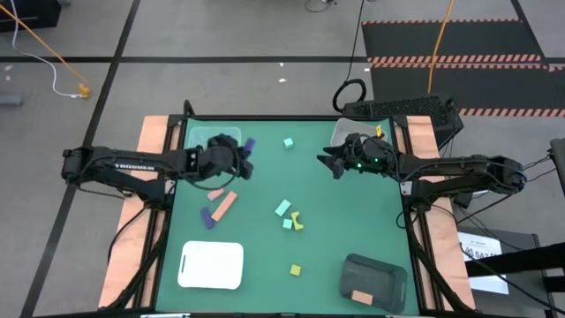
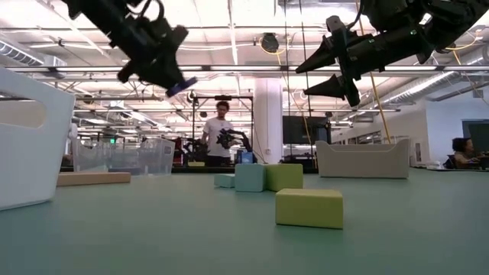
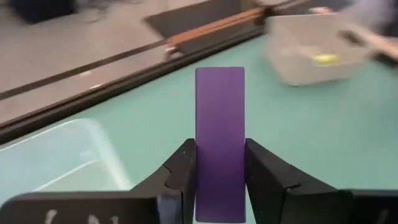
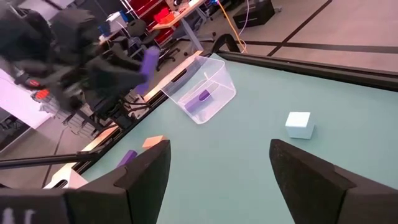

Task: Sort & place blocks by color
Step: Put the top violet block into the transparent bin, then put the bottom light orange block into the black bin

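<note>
My left gripper (image 1: pixel 242 155) hangs above the table's far left, shut on a purple bar (image 3: pixel 219 112), beside a clear tub (image 1: pixel 205 141) that has a purple block (image 4: pixel 202 96) in it. My right gripper (image 4: pixel 219 149) is open and in the air on the far right, pointing left and touching nothing. Lying flat on the green table are a mint cube (image 1: pixel 289 142), a salmon bar (image 1: pixel 224 207), a purple block (image 1: pixel 208 217), two mint blocks (image 1: pixel 282 208), a yellow arch (image 1: pixel 298 221) and a yellow cube (image 1: pixel 296 269). My left gripper pinches the purple bar between its two fingers (image 3: pixel 183 171) by the long side faces of its lower half (image 3: pixel 219 186). The fingers lie along the bar, and its free end (image 3: pixel 219 78) sticks out past the fingertips. The bar is lifted clear of the table (image 2: pixel 179 86).
A second clear tub (image 1: pixel 353 132) at the far right holds a yellow block (image 1: pixel 380 132). A white tray (image 1: pixel 210 265) sits near left, and a dark tray (image 1: pixel 375 281) near right holds a salmon block (image 1: pixel 362 296). A person (image 2: pixel 216 130) stands in the room beyond.
</note>
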Action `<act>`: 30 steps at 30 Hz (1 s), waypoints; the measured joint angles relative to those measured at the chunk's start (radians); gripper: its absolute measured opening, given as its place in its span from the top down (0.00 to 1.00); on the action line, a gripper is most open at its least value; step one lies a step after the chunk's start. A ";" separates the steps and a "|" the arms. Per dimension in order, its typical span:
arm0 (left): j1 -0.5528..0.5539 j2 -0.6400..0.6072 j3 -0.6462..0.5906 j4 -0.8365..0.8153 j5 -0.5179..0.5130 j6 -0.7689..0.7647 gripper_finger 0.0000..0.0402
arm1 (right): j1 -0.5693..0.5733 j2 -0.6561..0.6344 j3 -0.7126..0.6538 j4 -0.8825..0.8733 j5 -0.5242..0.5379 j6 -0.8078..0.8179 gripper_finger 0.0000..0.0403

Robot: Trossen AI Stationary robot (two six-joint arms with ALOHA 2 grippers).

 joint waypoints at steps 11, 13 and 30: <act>0.242 0.020 0.002 -0.338 -0.038 -0.115 0.75 | 0.000 0.000 0.000 0.005 0.000 0.000 0.35; 0.272 0.020 0.002 -0.341 -0.029 -0.117 0.73 | 0.000 0.000 0.000 0.006 0.000 0.000 0.35; 0.341 0.020 0.002 -0.286 0.059 -0.166 0.45 | 0.000 0.000 0.000 0.007 0.000 0.000 0.35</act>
